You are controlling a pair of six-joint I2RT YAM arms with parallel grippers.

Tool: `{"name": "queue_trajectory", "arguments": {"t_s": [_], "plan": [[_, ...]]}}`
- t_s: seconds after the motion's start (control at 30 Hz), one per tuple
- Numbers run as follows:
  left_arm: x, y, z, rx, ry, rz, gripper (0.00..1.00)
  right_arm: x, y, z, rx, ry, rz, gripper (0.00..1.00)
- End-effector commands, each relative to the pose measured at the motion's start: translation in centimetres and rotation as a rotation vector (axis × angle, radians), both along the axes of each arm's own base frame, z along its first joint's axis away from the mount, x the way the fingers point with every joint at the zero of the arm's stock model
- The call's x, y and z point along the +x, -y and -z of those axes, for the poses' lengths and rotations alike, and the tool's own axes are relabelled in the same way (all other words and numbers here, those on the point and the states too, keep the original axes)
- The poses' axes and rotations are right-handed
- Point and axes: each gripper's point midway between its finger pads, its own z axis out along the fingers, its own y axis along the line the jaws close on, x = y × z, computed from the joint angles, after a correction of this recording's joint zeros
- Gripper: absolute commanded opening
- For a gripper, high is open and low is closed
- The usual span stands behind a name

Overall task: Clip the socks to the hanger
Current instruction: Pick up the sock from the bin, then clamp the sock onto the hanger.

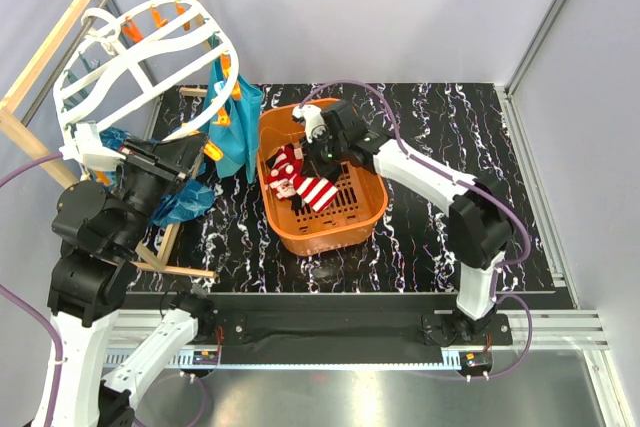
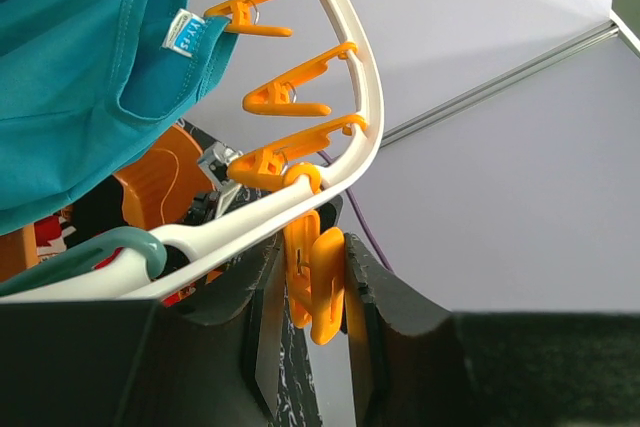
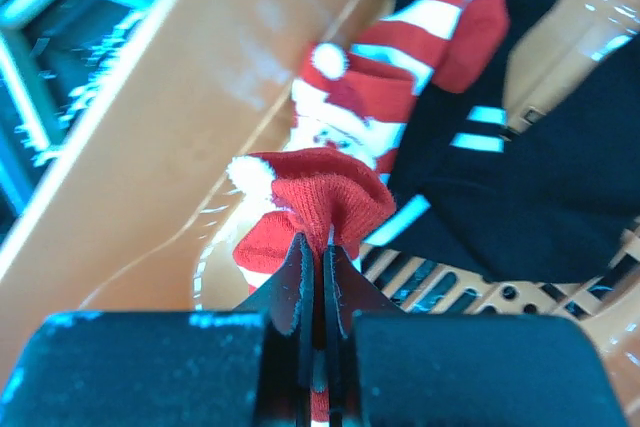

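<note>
Red-and-white striped socks (image 1: 308,187), orange basket (image 1: 375,210), white hanger (image 2: 366,97), orange peg (image 2: 318,287), teal cloth (image 1: 240,122)

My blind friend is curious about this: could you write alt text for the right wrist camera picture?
Two black jaws at the bottom of the picture are pinched shut on a fold of a red sock, inside an orange basket. Behind it lies more sock fabric, red-and-white striped and black, on the basket's slotted floor.
</note>
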Motion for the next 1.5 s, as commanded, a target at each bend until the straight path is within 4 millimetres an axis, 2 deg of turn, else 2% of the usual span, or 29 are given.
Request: {"name": "queue_trajectory", "arguments": {"t_s": [0.0,0.07,0.1,0.13,0.17,0.27,0.33,0.37,0.47,0.57,0.87,0.9,0.93,0.97,1.03,1.1,1.13,1.17,1.2,1.47], "plan": [[-1.8,0.9,-1.6,0.003,0.044,0.081,0.0,-1.9,-1.1,-7.8,0.191,0.105,-0.092,0.0],[-1.9,0.8,-1.8,0.004,0.048,0.076,0.0,-4.1,-0.7,-9.5,0.246,0.061,-0.116,0.0],[-1.9,0.8,-1.8,0.005,0.052,0.076,0.0,-5.4,-0.3,-12.1,0.297,0.082,-0.139,0.0],[-2.0,0.7,-2.0,0.002,0.056,0.076,0.0,-6.6,-0.1,-13.4,0.338,0.056,-0.153,0.0],[-2.0,0.8,-1.8,0.001,0.054,0.081,0.0,-8.9,0.4,-15.5,0.395,0.049,-0.208,0.0],[-1.9,1.1,-1.6,-0.004,0.049,0.092,0.0,-12.8,1.1,-18.1,0.446,-0.01,-0.269,0.0],[-1.8,1.1,-1.5,-0.008,0.052,0.094,0.0,-14.7,1.0,-19.1,0.466,-0.059,-0.287,0.0],[-1.9,1.1,-1.6,-0.01,0.056,0.094,0.0,-16.7,0.7,-19.5,0.468,-0.099,-0.33,0.0],[-1.5,1.6,-1.3,-0.011,0.059,0.111,0.0,-19.6,-0.5,-20.8,0.492,-0.196,-0.373,0.0],[-1.5,1.7,-1.3,-0.011,0.064,0.122,0.0,-21.0,-1.2,-22.5,0.557,-0.332,-0.382,0.0],[-1.6,1.8,-0.8,-0.005,0.058,0.123,0.0,-20.3,-3.5,-26.4,0.61,-0.52,-0.326,0.0],[-1.5,1.8,-0.8,-0.006,0.057,0.121,0.0,-19.9,-4.2,-25.6,0.592,-0.551,-0.32,0.0],[-1.5,1.8,-0.8,-0.006,0.057,0.124,0.0,-20.0,-4.5,-26.5,0.602,-0.541,-0.332,0.0],[-1.5,1.8,-0.8,-0.006,0.056,0.124,0.0,-19.5,-5.0,-25.8,0.583,-0.56,-0.311,0.0],[-1.6,1.7,-0.8,-0.006,0.057,0.121,0.0,-19.1,-5.4,-26.5,0.593,-0.542,-0.301,0.0],[-1.6,1.7,-0.7,-0.005,0.051,0.118,0.0,-18.4,-5.8,-25.9,0.571,-0.535,-0.274,0.0],[-1.6,1.6,-0.7,-0.005,0.05,0.112,0.0,-18.2,-5.9,-26.5,0.575,-0.51,-0.267,0.0],[-1.6,1.6,-0.5,-0.003,0.042,0.114,0.0,-17.9,-6.4,-25.8,0.552,-0.514,-0.243,0.0],[-1.6,1.6,-0.6,-0.004,0.044,0.112,0.0,-17.8,-6.4,-26.3,0.559,-0.493,-0.243,0.0],[-1.8,1.4,-0.6,0.002,0.036,0.104,0.0,-17.1,-7.4,-26.8,0.563,-0.484,-0.234,0.0]]}}
